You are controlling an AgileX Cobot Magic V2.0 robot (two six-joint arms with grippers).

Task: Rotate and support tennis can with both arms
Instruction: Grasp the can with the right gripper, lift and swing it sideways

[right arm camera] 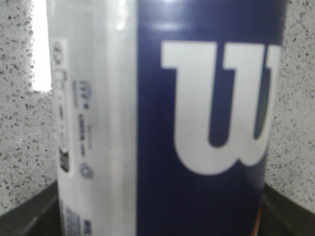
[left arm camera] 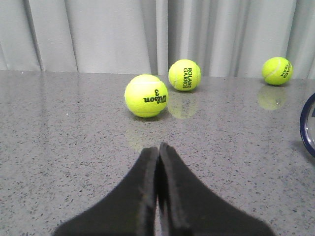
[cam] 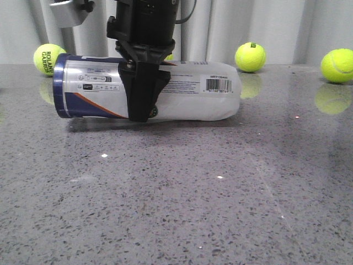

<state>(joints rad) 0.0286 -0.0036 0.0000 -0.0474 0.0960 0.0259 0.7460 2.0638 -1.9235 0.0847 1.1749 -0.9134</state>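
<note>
The tennis can (cam: 187,91) lies on its side across the back of the table, navy rim to the left and barcode to the right. My right gripper (cam: 144,113) comes down from above and is open around the can's middle, one black finger (cam: 142,91) across its front. In the right wrist view the can (right arm camera: 162,118) fills the frame between the fingers (right arm camera: 27,214), showing its white label and a navy band with a white W. My left gripper (left arm camera: 158,147) is shut and empty, low over the table. The can's navy rim (left arm camera: 309,125) shows just beside it.
Yellow tennis balls sit at the back: one (cam: 48,59) behind the can's left end, one (cam: 250,57) and one (cam: 337,65) to the right. The left wrist view shows three balls (left arm camera: 146,95), (left arm camera: 184,74), (left arm camera: 277,70) ahead. A grey curtain hangs behind.
</note>
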